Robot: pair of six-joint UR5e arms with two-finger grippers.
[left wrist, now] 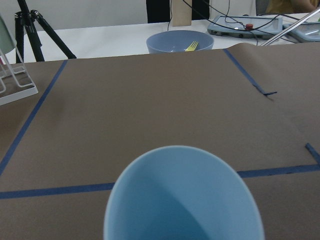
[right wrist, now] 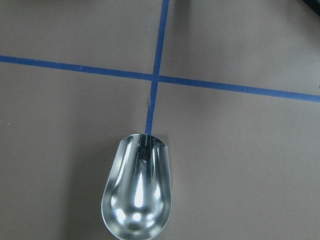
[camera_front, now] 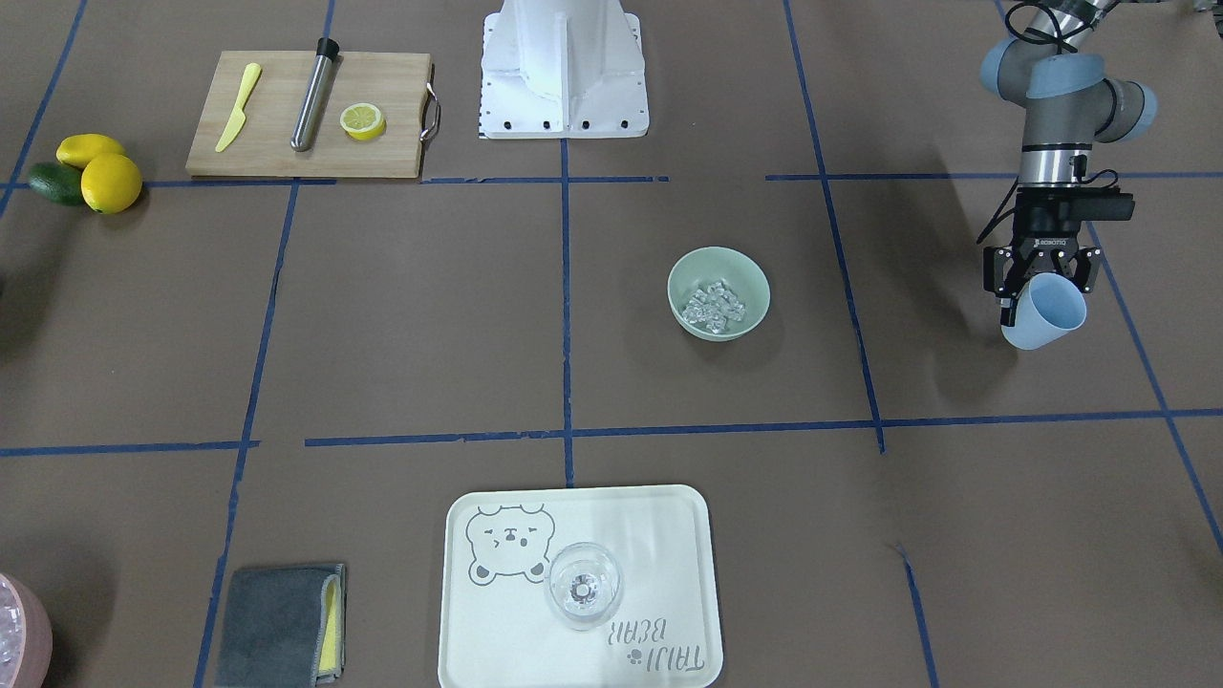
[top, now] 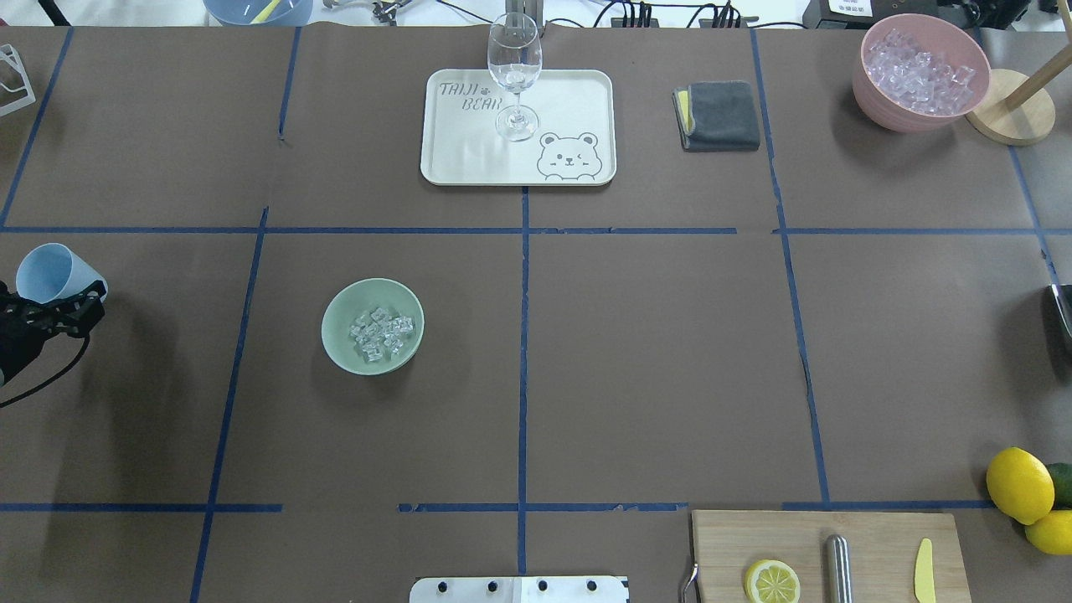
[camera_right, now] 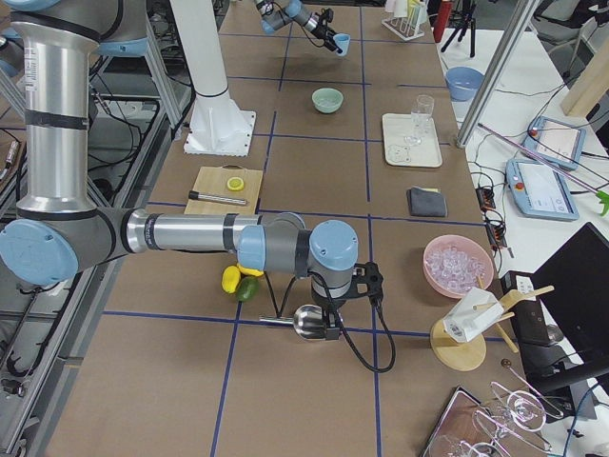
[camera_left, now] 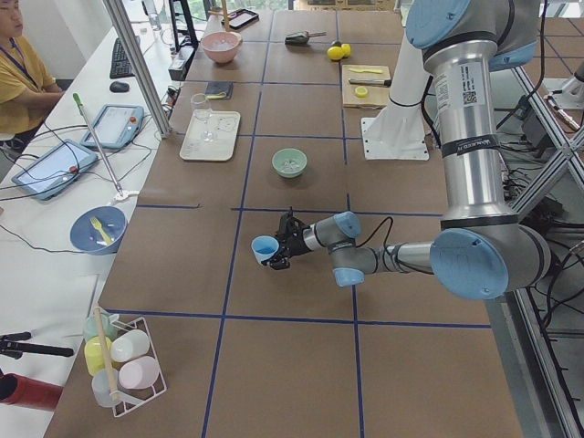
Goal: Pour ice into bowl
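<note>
The blue cup (left wrist: 182, 200), clamped in our left fingers (camera_front: 997, 275), looks empty; the ice (camera_front: 714, 308) lies in the bowl (camera_front: 753, 279), so pouring seems done. Whether our right fingers (camera_right: 330, 328) grip anything we cannot tell.

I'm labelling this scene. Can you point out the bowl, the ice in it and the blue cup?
bowl (camera_front: 740, 269), front-facing view, bare inner wall.
ice (camera_front: 714, 306), front-facing view, middle of the pile.
blue cup (camera_front: 1051, 311), front-facing view, its visible middle.
</note>
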